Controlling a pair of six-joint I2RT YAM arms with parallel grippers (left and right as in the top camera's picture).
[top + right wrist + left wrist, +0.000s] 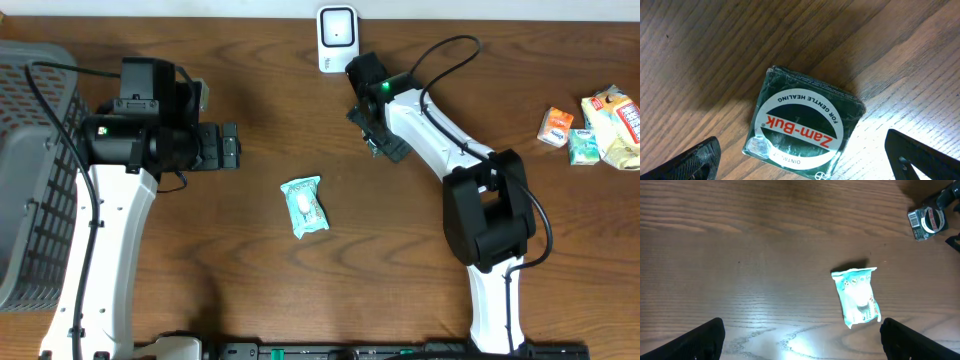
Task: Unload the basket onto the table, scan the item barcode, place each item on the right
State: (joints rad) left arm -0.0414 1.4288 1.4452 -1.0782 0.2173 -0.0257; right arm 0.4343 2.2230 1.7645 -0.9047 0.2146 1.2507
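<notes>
Across the brown wooden bench [330, 290], finding the green Zam-Buk box [805, 125] lying flat, label up, near the white scanner [337, 38] standing at the far edge. Holding the right gripper [807, 159] spread wide directly over that box, clasping nothing. Holding the left gripper [802, 341] spread just as wide and empty near the grey basket [30, 180], looking toward a teal packet [304, 207] lying mid-bench, well apart from the box.
</notes>
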